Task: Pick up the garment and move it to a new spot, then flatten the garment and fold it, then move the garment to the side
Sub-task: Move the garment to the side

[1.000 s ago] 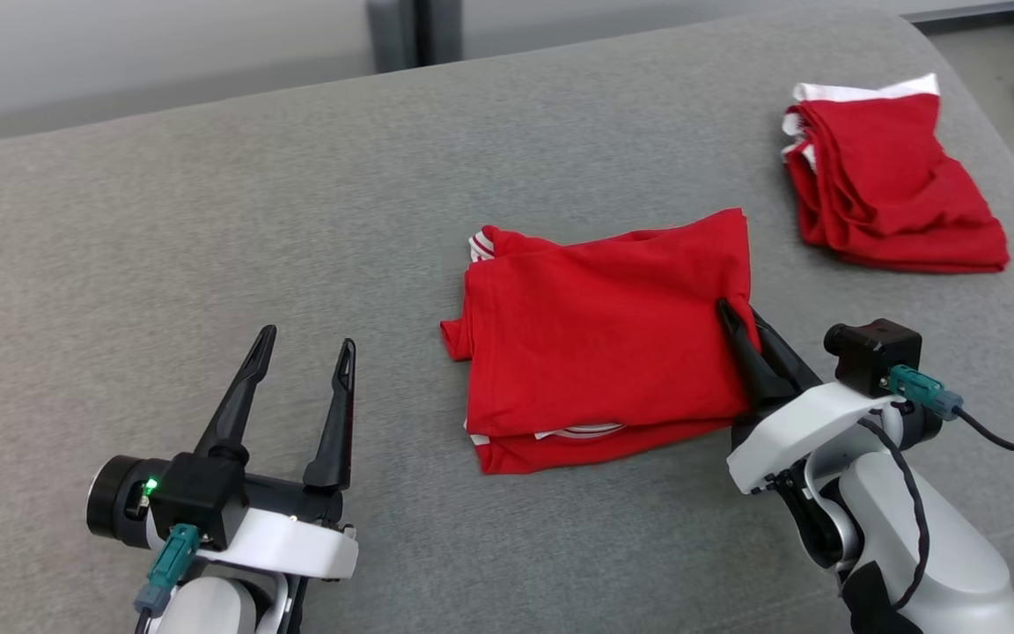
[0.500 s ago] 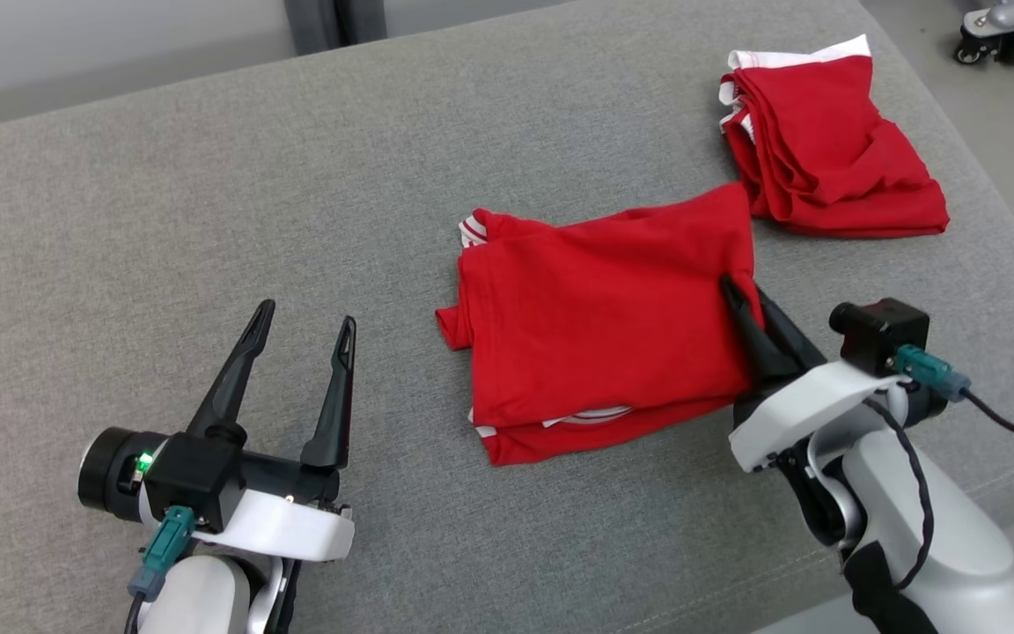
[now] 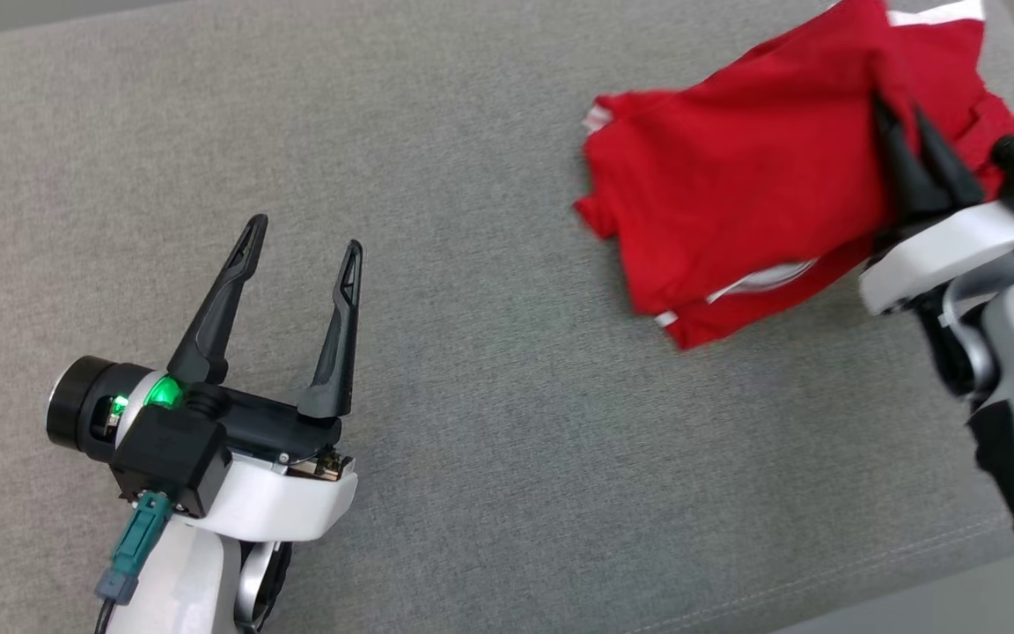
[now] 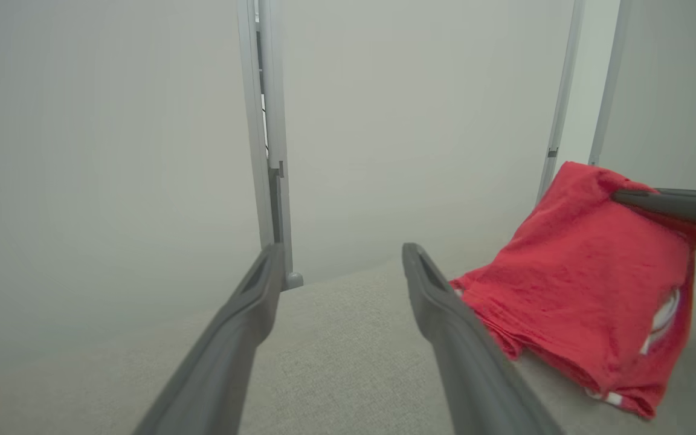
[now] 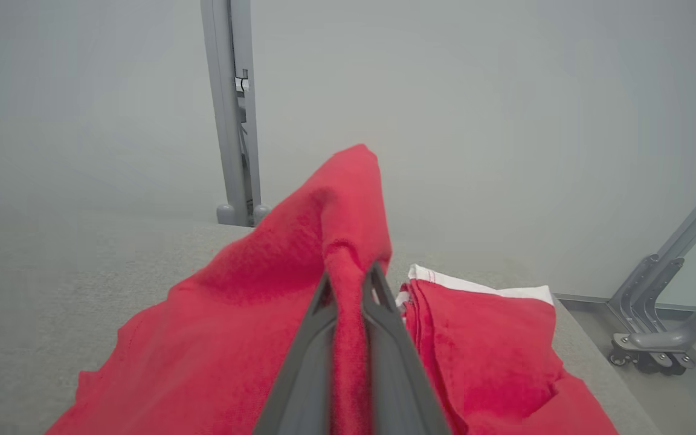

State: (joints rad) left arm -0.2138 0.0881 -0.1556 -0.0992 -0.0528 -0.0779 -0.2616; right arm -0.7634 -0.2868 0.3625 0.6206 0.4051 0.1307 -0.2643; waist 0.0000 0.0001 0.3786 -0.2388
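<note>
Two red garments toward the right end of one broad grey cushion [image 3: 437, 132]. Larger in view, the folded garment [image 3: 736, 194], tilted: right edge hoisted clear of the fabric, lower left part down on the cushion. Just beside it, partly hidden behind it from the head, a second folded piece [image 5: 481, 338] with a white band, lying flat.

Right arm [image 3: 1000, 352]: up from the lower right of the head view, white wrist beside the garment's lower edge. Right gripper [image 3: 897, 110]: pressed together on the garment's right edge, a ridge of red cloth bunched between the two dark fingers [image 3: 929, 167], tips aimed up and slightly left.

Left gripper [image 3: 304, 233]: spread wide, gripping nothing, well apart from the garment. Held over bare cushion at the lower left, tips aimed away from the body, green light [image 3: 164, 392] aglow at the wrist.

From the right wrist: pinched fold rising to a peak above the fingertips, plus a grey post [image 5: 233, 121] and a wheeled metal frame [image 5: 656, 344] beyond the cushion's end. From the left wrist: garment side-on, sloping up to the other gripper's finger [image 4: 668, 204] at its top corner, white stripes [image 4: 611, 399] at its low hem.
</note>
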